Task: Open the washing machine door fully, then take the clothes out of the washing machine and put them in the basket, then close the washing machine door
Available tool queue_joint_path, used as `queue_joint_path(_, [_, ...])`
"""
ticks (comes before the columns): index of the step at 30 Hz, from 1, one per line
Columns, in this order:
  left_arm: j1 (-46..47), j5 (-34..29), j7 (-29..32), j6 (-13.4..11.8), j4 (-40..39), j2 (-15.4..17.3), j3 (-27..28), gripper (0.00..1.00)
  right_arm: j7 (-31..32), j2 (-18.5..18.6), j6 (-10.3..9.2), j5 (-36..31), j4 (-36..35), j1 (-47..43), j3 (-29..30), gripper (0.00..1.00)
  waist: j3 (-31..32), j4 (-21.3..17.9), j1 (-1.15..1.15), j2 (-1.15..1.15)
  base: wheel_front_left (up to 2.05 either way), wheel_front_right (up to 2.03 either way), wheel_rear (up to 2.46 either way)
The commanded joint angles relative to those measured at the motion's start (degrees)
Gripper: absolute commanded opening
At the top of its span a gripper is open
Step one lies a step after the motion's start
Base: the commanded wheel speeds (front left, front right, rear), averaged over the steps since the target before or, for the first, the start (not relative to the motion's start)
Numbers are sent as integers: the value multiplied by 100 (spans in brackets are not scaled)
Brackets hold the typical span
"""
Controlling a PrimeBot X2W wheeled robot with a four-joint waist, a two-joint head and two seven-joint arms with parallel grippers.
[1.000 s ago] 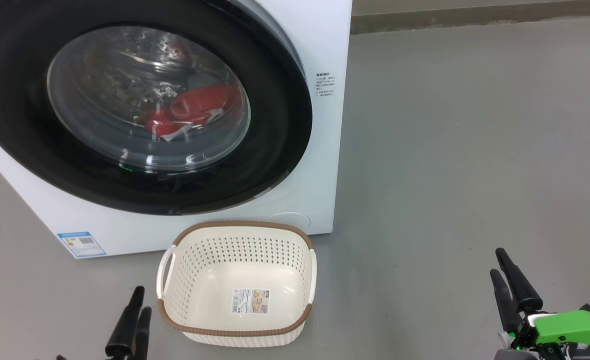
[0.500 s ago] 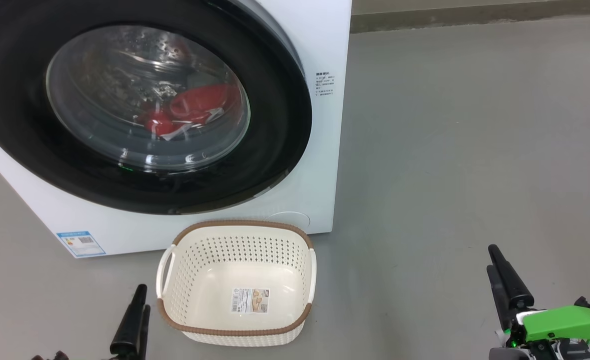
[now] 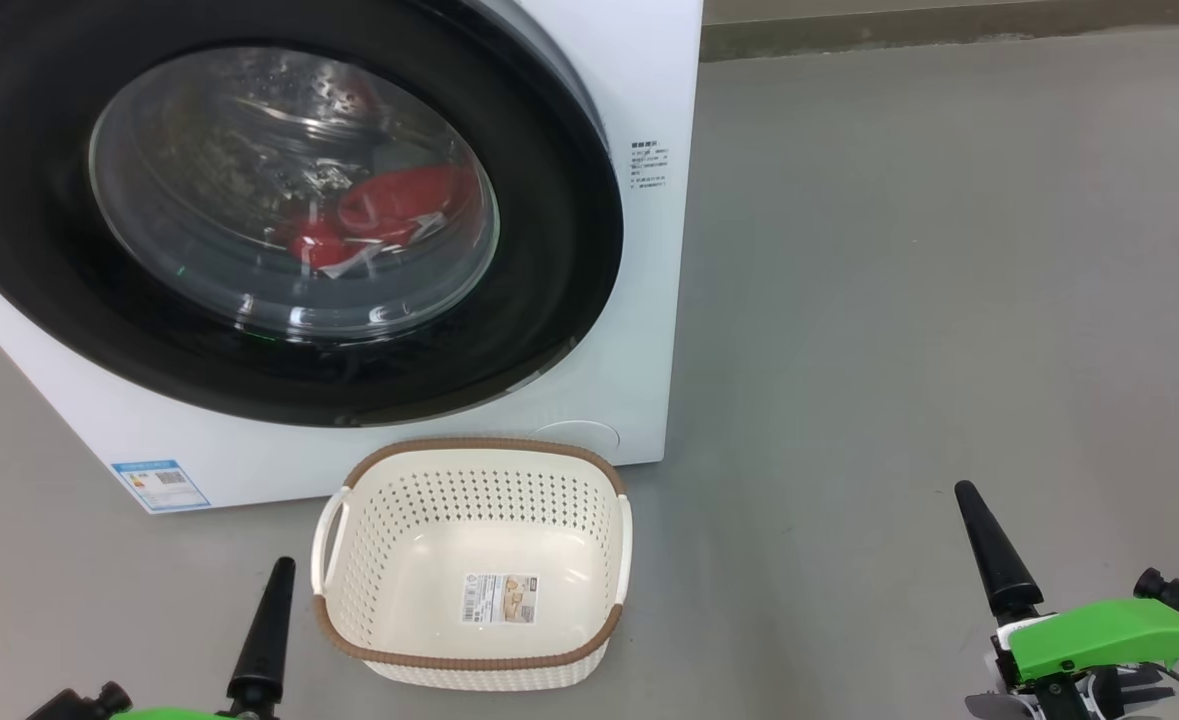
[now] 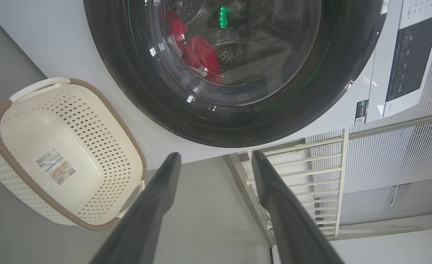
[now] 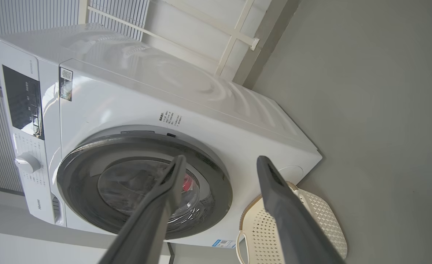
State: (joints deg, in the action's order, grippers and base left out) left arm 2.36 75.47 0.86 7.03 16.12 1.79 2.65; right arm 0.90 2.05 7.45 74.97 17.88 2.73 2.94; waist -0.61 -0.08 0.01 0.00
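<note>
Both left gripper (image 4: 216,154) and right gripper (image 5: 221,157) now gape empty, still spread, ready for the shut washing machine door (image 3: 279,210).

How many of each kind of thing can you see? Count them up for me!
Big white front-loading washing machine: 1
Cream perforated plastic basket with brown rim: 1
Heap of red fabric clothes behind the glass: 1
Left dark-fingered claw and right dark-fingered claw: 2
Total: 5
</note>
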Motion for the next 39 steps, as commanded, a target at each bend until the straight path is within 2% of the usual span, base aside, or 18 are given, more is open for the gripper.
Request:
queue_joint_path(1, [242, -139, -50, 16, -183, 59, 63, 100, -64, 97, 2, -141, -174, 310, -57, 100, 3, 0, -1, 0, 0, 0, 0])
queue_joint_path(14, [284, -1141, -270, 3, -335, 62, 63, 100, -282, 74, 2, -1362, -252, 405, -122, 100, -11, -25, -1, 0, 0, 0, 0])
queue_joint_path(39, [457, -2834, -678, -6, -420, 76, 67, 100, -687, 96, 2, -3057, -352, 609, -323, 100, -115, -5, -1, 0, 0, 0, 0])
